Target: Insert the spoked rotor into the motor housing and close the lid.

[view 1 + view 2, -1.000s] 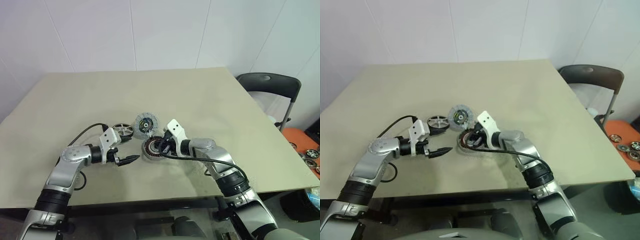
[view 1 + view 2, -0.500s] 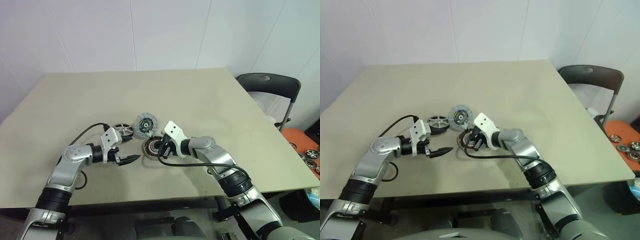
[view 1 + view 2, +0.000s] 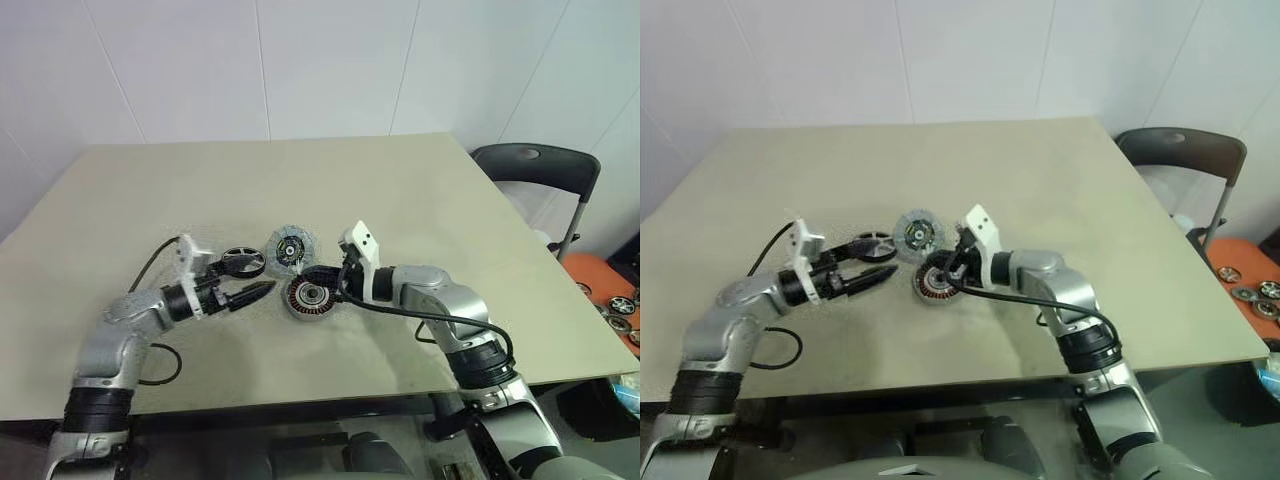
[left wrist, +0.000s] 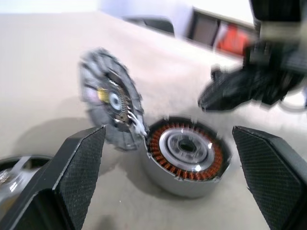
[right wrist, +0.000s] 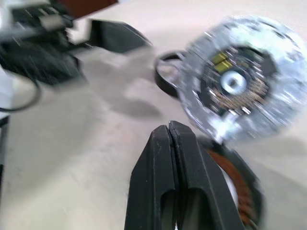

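Observation:
The motor housing point(image 3: 306, 297), a dark ring with copper windings, lies on the table's middle. The lid point(image 3: 290, 247), a grey ribbed disc, stands tilted at the housing's far rim, its inner face showing in the left wrist view point(image 4: 112, 103). To its left lies the spoked rotor point(image 3: 243, 262). My left gripper point(image 3: 262, 290) hovers open just left of the housing, near the rotor, with nothing between its fingers point(image 4: 79, 167). At the housing's right rim, a little above it, my right gripper point(image 3: 325, 275) is shut on nothing; its closed fingertips point(image 5: 172, 139) point toward the lid point(image 5: 240, 81).
The beige table point(image 3: 420, 200) has bare room all around the parts. A dark chair point(image 3: 540, 165) stands past its right edge. A black cable point(image 3: 160, 262) trails from my left wrist over the table.
Both arms have risen a little. My left gripper has rolled and now points level at the housing. My right gripper has lifted off the housing's top to its right rim.

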